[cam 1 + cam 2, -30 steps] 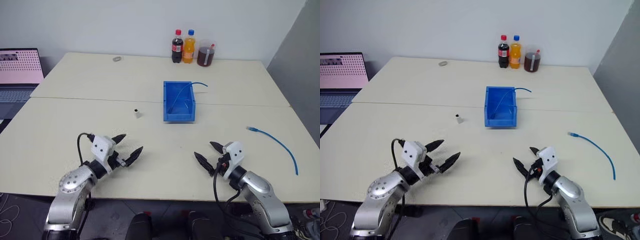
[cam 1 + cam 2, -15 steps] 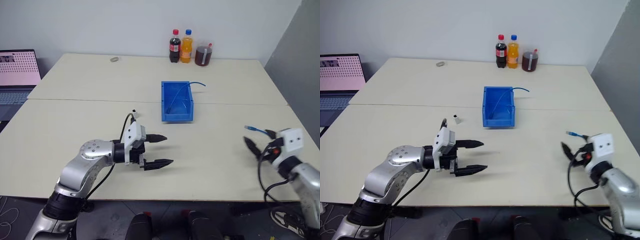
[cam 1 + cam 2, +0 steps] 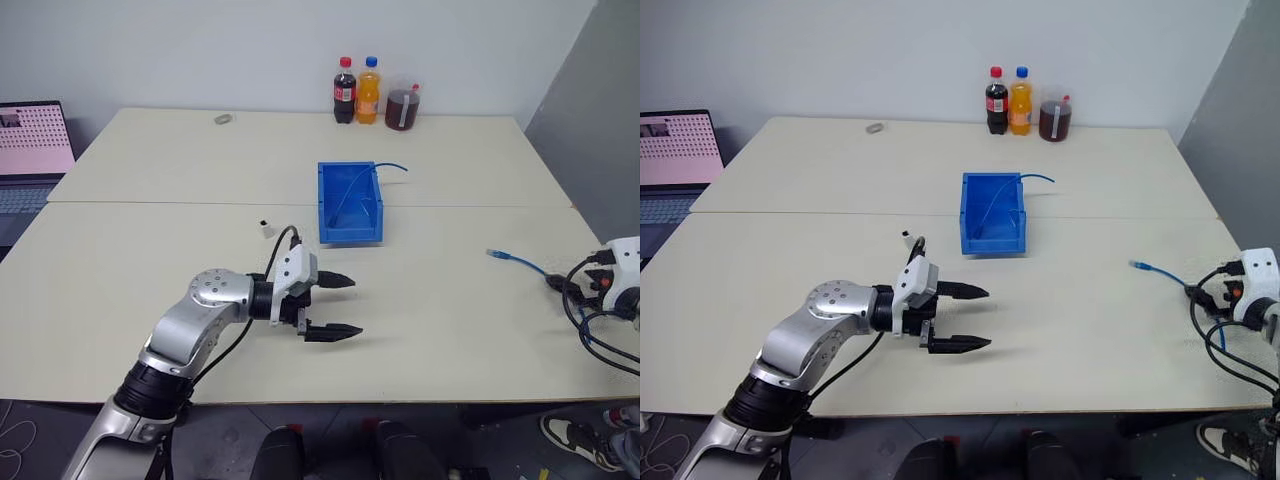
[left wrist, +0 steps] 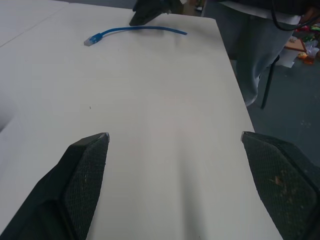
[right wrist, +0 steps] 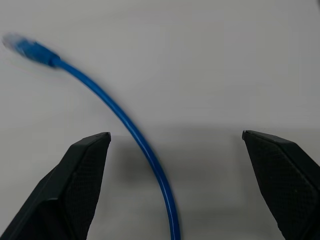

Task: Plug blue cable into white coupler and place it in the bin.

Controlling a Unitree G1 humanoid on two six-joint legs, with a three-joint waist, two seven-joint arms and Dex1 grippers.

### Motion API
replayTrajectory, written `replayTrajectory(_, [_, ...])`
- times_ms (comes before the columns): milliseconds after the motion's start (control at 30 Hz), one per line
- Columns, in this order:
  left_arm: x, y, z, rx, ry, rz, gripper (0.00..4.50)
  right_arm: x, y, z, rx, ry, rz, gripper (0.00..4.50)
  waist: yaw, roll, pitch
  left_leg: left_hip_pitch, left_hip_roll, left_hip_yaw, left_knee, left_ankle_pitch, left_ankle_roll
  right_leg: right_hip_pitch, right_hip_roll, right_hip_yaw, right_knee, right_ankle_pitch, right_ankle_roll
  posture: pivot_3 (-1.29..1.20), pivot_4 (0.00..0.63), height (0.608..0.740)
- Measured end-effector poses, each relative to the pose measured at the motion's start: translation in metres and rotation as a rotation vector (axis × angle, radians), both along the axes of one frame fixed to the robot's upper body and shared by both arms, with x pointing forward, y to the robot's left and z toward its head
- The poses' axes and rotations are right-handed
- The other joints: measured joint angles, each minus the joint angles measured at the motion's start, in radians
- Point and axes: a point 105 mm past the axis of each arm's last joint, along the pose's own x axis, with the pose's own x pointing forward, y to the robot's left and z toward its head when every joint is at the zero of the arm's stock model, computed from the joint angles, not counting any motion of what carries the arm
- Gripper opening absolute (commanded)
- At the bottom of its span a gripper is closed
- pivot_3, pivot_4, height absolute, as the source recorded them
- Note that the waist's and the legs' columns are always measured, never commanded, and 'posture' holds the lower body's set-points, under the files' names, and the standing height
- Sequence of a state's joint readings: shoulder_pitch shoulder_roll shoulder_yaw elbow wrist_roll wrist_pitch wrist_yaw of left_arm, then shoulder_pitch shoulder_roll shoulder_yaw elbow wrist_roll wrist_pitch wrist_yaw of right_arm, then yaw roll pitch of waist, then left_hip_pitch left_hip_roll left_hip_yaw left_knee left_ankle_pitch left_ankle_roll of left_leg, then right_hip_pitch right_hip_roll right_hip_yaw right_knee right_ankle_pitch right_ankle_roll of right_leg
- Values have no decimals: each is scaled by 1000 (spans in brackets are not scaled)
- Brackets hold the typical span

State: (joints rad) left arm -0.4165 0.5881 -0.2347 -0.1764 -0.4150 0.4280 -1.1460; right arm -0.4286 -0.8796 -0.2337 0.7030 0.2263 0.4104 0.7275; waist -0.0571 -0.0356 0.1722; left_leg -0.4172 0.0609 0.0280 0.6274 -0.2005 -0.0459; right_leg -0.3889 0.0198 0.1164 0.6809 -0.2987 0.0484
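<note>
Both grippers are spread wide and hold nothing: the left gripper (image 3: 340, 306) hovers near the bin (image 3: 325, 205), the right gripper (image 5: 175, 137) over the blue cable (image 5: 135, 137), far from the bin.

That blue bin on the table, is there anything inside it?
A thin blue cord lies in the bin, its end hanging out over the far corner. The near wall hides part of the bin's floor.

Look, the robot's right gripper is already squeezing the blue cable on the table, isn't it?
Not quite. The right gripper is open, and the blue cable lies loose on the table between its fingers, not squeezed. The right wrist view shows it.
</note>
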Motion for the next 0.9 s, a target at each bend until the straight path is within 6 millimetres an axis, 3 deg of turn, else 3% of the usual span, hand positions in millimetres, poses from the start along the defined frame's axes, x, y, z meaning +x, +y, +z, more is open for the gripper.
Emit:
replayTrajectory(100, [1, 0, 0, 2, -3, 1, 4500, 2, -1, -1, 1, 28, 31, 4032, -1, 0, 0, 0, 0, 0, 1, 0, 0, 1, 0, 0, 0, 0, 1, 0, 150, 740])
replayTrajectory(200, [1, 0, -1, 4, -4, 1, 4500, 1, 1, -3, 24, 46, 67, 3136, -1, 0, 0, 0, 0, 0, 1, 0, 0, 1, 0, 0, 0, 0, 1, 0, 150, 740])
replayTrajectory(633, [2, 2, -1, 8, -16, 7, 4500, -13, 4, -6, 127, 113, 120, 205, 0, 0, 0, 1, 0, -2, 1, 0, 0, 2, 0, -1, 0, 0, 1, 0, 150, 740])
replayTrajectory(833, [4, 3, -3, 14, -14, 15, 4500, -11, 18, -2, 45, 112, 247, 63, -4, 0, 0, 1, 1, -2, 1, 0, 0, 2, 1, -1, 0, 0, 1, 0, 150, 740])
replayTrajectory(900, [3, 5, -5, 14, -12, 20, 4500, -9, 32, 0, 2, 120, 339, 63, -7, 0, 0, 1, 1, -1, 1, 0, 0, 2, 1, -1, 1, 0, 1, 0, 150, 740])
